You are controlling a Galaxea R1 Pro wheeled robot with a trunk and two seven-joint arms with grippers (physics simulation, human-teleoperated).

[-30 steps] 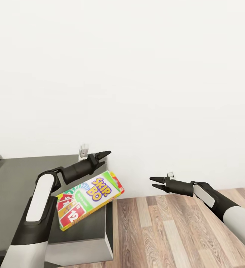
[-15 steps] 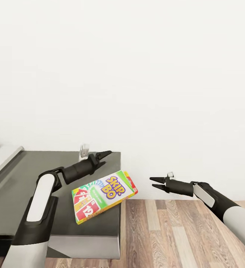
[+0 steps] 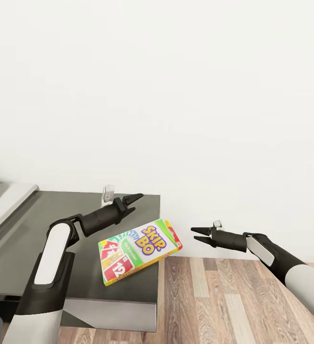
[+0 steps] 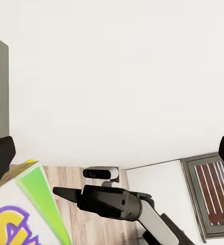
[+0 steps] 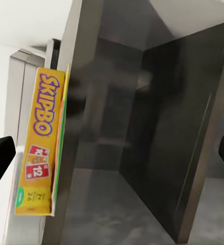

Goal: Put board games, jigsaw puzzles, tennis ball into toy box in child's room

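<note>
The head camera looks forward and down at a white wall. Each wrist camera looks along its own jaws; all three share the SKIP-BO box [image 3: 140, 251].

Plain white wall [image 3: 185, 95] ahead, wood-plank floor [image 3: 214, 301] below it on the right, dark grey cabinet [image 3: 56, 248] with paler grey front on the left, and slatted dark-framed panel [image 4: 214, 196] low against the wall.

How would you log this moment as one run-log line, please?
phase: in transit | SKIP-BO box: lying on dark cabinet top, overhanging edge | left gripper: open, empty | right gripper: open, empty
</note>
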